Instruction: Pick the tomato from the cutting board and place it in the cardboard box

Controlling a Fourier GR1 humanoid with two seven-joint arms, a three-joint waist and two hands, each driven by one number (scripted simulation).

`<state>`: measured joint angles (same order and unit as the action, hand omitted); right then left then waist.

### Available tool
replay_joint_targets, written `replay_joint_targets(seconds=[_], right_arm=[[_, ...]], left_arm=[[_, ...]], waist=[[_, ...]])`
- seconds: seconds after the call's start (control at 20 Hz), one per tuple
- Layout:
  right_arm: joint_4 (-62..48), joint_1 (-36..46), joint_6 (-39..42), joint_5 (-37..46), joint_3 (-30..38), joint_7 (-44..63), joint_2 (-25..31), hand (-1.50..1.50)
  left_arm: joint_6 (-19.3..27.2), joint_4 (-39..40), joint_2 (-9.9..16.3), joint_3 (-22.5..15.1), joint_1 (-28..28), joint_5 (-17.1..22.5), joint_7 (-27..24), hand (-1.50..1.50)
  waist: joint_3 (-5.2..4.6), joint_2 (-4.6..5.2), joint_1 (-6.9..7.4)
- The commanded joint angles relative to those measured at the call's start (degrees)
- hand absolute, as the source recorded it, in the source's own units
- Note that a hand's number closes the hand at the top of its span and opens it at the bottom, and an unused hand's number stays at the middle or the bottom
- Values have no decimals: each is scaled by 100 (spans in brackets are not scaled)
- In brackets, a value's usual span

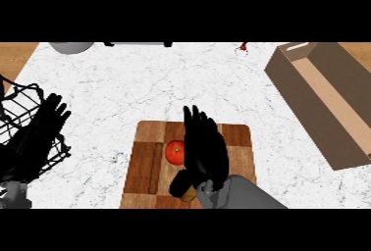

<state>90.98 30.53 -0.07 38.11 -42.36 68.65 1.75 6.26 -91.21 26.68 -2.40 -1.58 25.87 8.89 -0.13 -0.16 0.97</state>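
On the board: the tomato (174, 152) lies near the middle of the wooden cutting board (148, 162), its right side hidden behind the right hand (205, 152).
Right hand: poised over the board just beside the tomato, fingers stretched out straight toward the far edge, thumb low near the board's front — it has hold of nothing yet.
Left hand: resting at the view's left (45, 120), fingers up and straight, in front of a black wire basket (22, 103).
Step in hand: closing on the tomato, as I judge it.
Doing it well: bring the palm squarely over the fruit before curling, so fingers and thumb meet on opposite sides; a round tomato would likely roll left along the board if nudged off-centre.
Destination: the cardboard box (319, 98) stands open, well apart at the right — the carry needs a lift above its near wall.
Surface: a white marbled counter (145, 83), wood showing at the far corners.
Room: a grey bowl (71, 47) sits at the far-left edge.
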Motion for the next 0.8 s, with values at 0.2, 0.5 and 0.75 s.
replay_joint_targets(seconds=[0.2,0.5,0.75], right_arm=[[-50,396,468,-552,-111,1649,-168,-150],[35,274,305,-530,-306,1648,-169,-150],[-634,649,0,-585,-203,1139,-169,-150]], left_arm=[[39,53,-106,30,-79,-102,53,0],[-33,-229,-35,172,173,-50,218,0],[-63,-141,-213,161,103,-155,98,0]], waist=[[4,-3,-55],[9,-13,-42],[10,11,-9]])
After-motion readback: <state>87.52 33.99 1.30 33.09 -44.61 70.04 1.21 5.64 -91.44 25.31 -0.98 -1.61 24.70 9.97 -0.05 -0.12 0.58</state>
